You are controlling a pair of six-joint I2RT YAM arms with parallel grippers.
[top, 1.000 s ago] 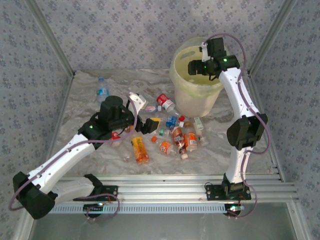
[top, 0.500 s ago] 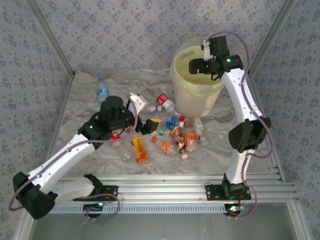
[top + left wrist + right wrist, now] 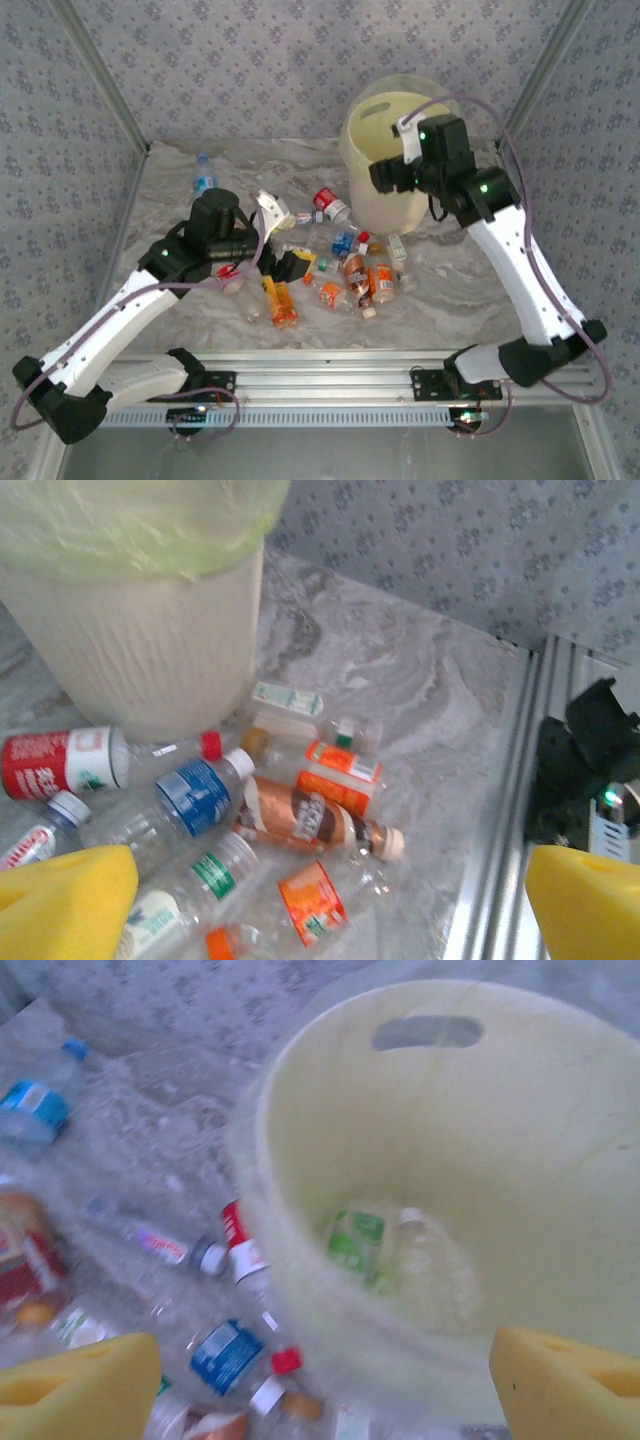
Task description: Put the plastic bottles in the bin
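Left gripper gapes empty over the bottles beside the bin, right gripper gapes empty at the bin's rim; the crowding could make a grab catch 2.

Can't read any of it tbh: print on the red-label bottle at 9 o'clock of the pile and the brown-label bottle is just blur.
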